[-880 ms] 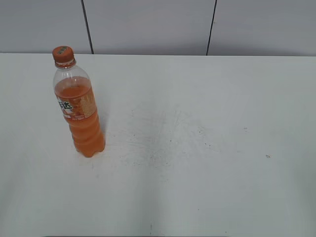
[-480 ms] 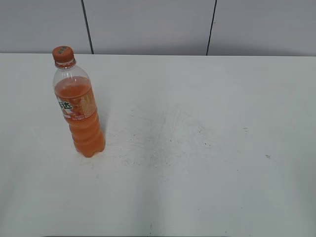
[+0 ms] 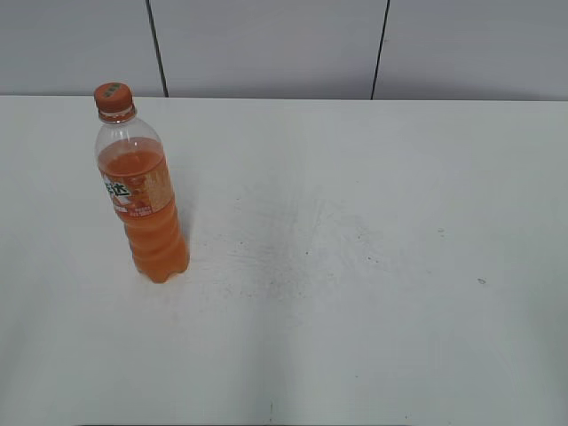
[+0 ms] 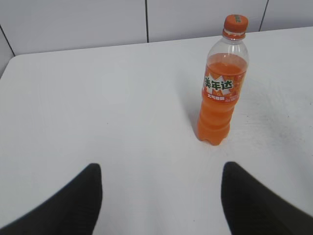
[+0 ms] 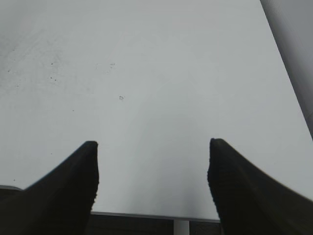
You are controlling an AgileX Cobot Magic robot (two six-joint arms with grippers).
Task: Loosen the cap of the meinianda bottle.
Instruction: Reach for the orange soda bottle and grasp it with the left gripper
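The meinianda bottle (image 3: 146, 209) stands upright on the left part of the white table (image 3: 355, 222), with orange soda, an orange label and its orange cap (image 3: 113, 96) on top. In the left wrist view the bottle (image 4: 221, 93) stands ahead and to the right, cap (image 4: 235, 22) on. My left gripper (image 4: 160, 171) is open and empty, well short of the bottle. My right gripper (image 5: 152, 147) is open and empty over bare table near the front edge. Neither gripper shows in the exterior view.
A grey panelled wall (image 3: 266, 44) runs behind the table. The table top carries faint scuff marks and specks (image 3: 293, 248) near its middle. The table's right edge (image 5: 286, 83) and front edge (image 5: 146, 214) show in the right wrist view.
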